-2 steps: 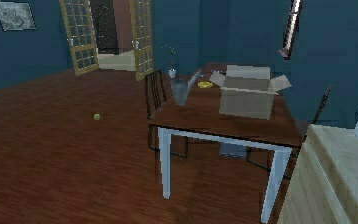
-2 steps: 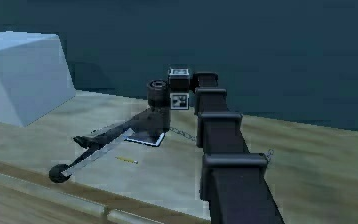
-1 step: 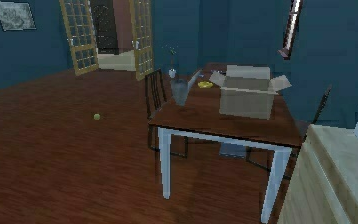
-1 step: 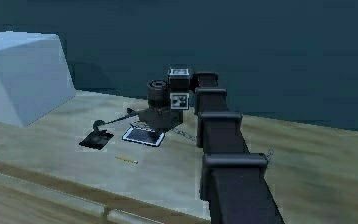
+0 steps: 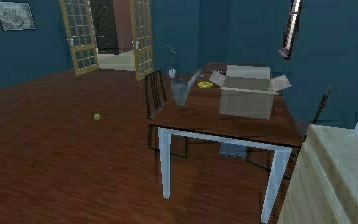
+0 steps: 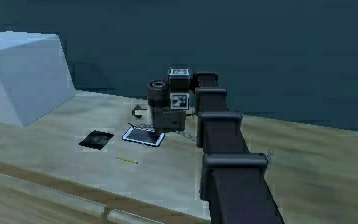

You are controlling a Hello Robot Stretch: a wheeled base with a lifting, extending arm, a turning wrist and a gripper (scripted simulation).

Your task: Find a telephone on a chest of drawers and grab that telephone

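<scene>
Lying flat on the pale wood-grain chest (image 6: 47, 150), a dark rectangular phone (image 6: 144, 135) sits near the tool (image 6: 143, 108); whether it holds anything cannot be told.

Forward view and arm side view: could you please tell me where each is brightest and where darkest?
Forward view: brightest at the doorway, while the blue walls are dim. Arm side view: the pale box and wooden top are lit; the wall behind is dark.

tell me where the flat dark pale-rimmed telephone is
Arm side view, left of middle: the telephone lies on the pale wooden top, between a small black flat slab and the dark square arm.
</scene>
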